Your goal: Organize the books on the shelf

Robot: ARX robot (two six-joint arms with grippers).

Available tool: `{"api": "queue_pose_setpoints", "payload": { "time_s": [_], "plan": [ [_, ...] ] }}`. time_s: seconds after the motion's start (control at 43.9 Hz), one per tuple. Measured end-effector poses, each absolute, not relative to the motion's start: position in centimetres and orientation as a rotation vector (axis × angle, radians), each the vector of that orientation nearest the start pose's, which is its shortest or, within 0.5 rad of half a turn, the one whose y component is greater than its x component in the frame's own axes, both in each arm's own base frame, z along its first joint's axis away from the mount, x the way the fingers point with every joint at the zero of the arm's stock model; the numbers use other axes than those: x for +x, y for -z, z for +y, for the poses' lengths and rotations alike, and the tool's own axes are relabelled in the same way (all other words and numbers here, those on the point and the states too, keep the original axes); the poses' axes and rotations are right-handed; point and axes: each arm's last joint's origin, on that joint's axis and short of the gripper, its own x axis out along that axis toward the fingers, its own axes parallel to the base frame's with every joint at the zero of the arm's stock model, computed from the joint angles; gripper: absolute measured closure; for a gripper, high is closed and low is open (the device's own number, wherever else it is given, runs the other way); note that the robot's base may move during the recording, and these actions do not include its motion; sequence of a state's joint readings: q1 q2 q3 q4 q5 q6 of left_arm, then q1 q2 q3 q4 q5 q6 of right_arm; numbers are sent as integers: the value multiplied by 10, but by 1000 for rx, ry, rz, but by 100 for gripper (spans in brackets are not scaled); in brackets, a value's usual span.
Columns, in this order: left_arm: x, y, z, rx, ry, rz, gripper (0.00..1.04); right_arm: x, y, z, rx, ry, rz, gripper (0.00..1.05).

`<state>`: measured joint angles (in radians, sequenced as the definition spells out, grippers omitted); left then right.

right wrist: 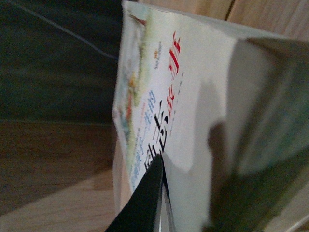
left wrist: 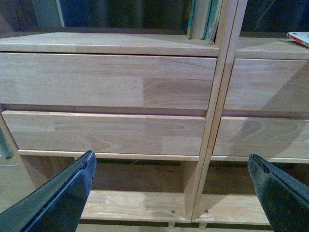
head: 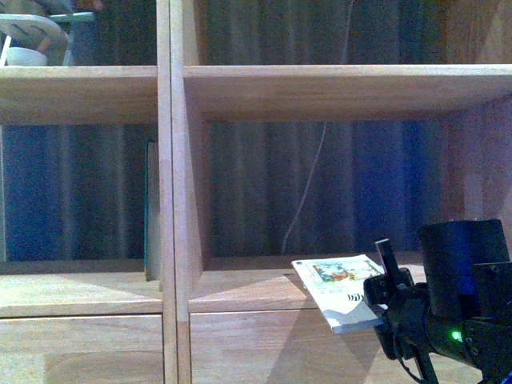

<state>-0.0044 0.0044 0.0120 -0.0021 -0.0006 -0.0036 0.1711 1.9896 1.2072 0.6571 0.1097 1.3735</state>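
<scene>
The light-wood shelf [head: 172, 200] fills the front view. A slim dark green book [head: 150, 210] stands upright against the centre divider in the left compartment; it also shows in the left wrist view [left wrist: 205, 19]. My right gripper [head: 386, 290] is shut on the white paperback [head: 340, 292], holding it tilted over the front edge of the right compartment's floor. In the right wrist view the paperback [right wrist: 193, 96] shows its red and black lettering, with one black finger [right wrist: 145, 203] pressed on the cover. My left gripper [left wrist: 171, 193] is open and empty, facing the drawer fronts [left wrist: 106, 79] low down.
A pale bowl and dish [head: 28, 44] sit in the upper left compartment. A thin white cable [head: 308, 184] hangs behind the open back against a dark curtain. The paperback's corner [left wrist: 300, 37] shows in the left wrist view. A low open compartment [left wrist: 135, 203] lies under the drawers.
</scene>
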Motion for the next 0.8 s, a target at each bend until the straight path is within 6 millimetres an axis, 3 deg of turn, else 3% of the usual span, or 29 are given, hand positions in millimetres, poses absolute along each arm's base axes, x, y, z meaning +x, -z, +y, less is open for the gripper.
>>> {"api": "queue_pose_setpoints", "payload": {
  "time_s": [0.068,0.342,0.479,0.524,0.661,0.798],
  "plan": [
    [97,-167,0,-4,4,-6,7,434,-205,72,1361,31,129,97],
    [97,-167,0,-4,4,-6,7,434,-207,72,1407,17,114,97],
    [99,-173,3,-80,155,-41,7,430,-210,72,1420,-13,112,97],
    [99,-179,6,-97,196,-66,7,429,-214,72,1422,-34,106,97],
    [102,-223,22,-122,239,-163,7,419,-241,72,1418,-145,74,97],
    [120,-248,33,-209,274,-134,7,404,-266,72,1395,-268,27,97]
  ]
}}
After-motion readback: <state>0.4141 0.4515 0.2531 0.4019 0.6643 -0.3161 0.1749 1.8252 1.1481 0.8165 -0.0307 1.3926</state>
